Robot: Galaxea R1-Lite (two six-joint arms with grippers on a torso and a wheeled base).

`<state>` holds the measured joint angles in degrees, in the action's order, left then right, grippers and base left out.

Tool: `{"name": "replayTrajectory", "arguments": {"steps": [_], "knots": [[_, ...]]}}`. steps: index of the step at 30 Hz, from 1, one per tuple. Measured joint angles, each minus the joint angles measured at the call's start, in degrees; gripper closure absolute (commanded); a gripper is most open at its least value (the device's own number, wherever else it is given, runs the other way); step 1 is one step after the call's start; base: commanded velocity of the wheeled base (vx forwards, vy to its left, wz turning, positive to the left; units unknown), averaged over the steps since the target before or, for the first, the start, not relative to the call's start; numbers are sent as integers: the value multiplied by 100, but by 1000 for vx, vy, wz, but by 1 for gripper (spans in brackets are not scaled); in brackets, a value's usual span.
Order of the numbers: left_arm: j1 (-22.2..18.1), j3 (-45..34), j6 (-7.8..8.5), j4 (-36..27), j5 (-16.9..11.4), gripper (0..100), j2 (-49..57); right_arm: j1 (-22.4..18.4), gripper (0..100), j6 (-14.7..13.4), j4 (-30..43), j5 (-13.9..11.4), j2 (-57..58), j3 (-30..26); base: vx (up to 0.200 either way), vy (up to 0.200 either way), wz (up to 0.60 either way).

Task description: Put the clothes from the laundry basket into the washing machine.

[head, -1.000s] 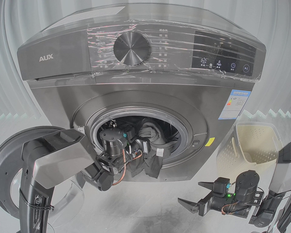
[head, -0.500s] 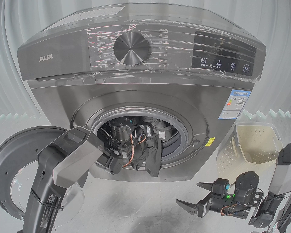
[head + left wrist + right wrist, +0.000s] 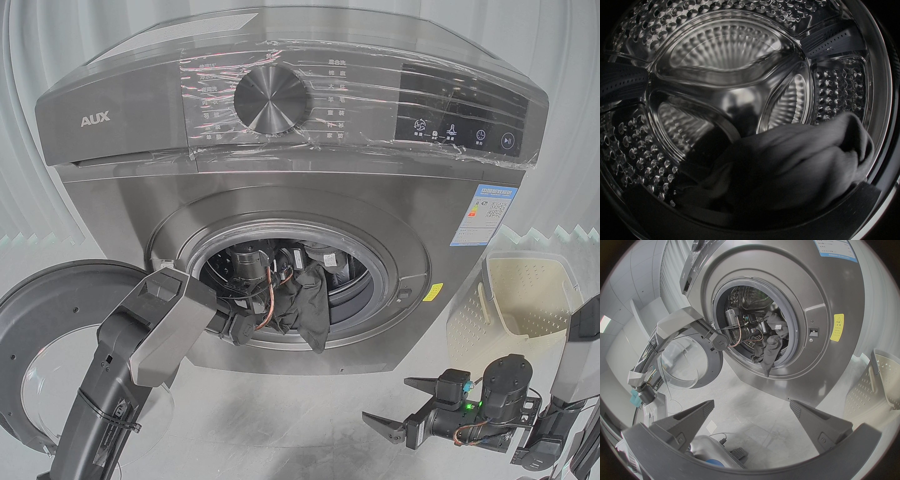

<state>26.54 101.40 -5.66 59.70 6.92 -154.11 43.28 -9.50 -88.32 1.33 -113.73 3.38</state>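
The grey washing machine (image 3: 125, 206) stands with its round opening uncovered. My left gripper (image 3: 299, 257) is inside the opening, opening on a dark garment (image 3: 309, 306). Part of that garment lies in the steel drum (image 3: 725, 47), and its lower end hangs out over the front rim. In the left wrist view the dark garment (image 3: 793, 162) bulges close in front and covers the fingers. The cream laundry basket (image 3: 531, 300) stands to the right of the machine, and no clothes show inside it. My right gripper (image 3: 387, 400) hangs open and holds nothing, low over the floor in front of the basket.
The machine's round door (image 3: 50, 325) is swung open at the left, beside my left arm. Grey floor (image 3: 281, 412) lies free between the machine and my right gripper (image 3: 750, 404). Pale curtains hang behind the machine.
My left arm has pushed deeper into the drum and carried the dark garment in with it, so less cloth hangs over the rim. The right arm has barely moved.
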Motion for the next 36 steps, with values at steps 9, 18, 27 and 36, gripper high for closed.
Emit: {"name": "replayTrajectory", "arguments": {"steps": [9,18,27,36], "knots": [[16,-451,9,-113,-12,0,146,-6,0,-2,0,-7,0,-11,0,0,0],[122,-1847,55,-594,-279,0,1067,-11,0,-2,0,-7,0,-18,0,0,0],[301,-3217,352,-734,-672,0,1892,-11,0,-5,2,-2,-9,-21,0,0,0],[356,-4070,658,-762,-911,0,2437,-6,0,-10,0,0,-16,-24,0,0,0]]}}
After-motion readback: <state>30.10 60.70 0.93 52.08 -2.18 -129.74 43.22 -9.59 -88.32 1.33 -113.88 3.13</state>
